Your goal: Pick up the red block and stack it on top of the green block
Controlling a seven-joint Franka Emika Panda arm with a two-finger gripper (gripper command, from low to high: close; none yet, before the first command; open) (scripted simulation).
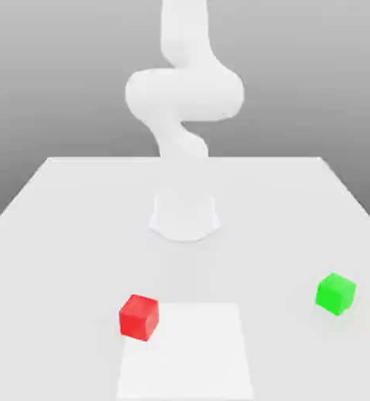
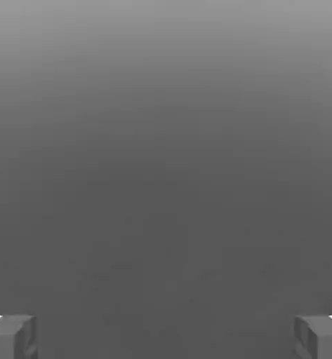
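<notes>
The red block (image 1: pixel 138 316) is a small plain cube resting on the white table (image 1: pixel 55 235), toward the exterior view's left and near the front. The green block (image 1: pixel 335 294), about the same size, sits well apart from it toward the exterior view's right. In the hand view my gripper (image 2: pixel 166 336) is open: its two grey fingertips (image 2: pixel 14 338) stand far apart with nothing between them, and behind them is only plain grey background. The white arm (image 1: pixel 184 94) rises behind both blocks and touches neither.
The arm's round base (image 1: pixel 185 215) stands at the middle of the table, behind the blocks. A paler square patch (image 1: pixel 184 352) lies on the surface in front of the base, just right of the red block. The table's far edge (image 1: pixel 185 159) meets a grey backdrop.
</notes>
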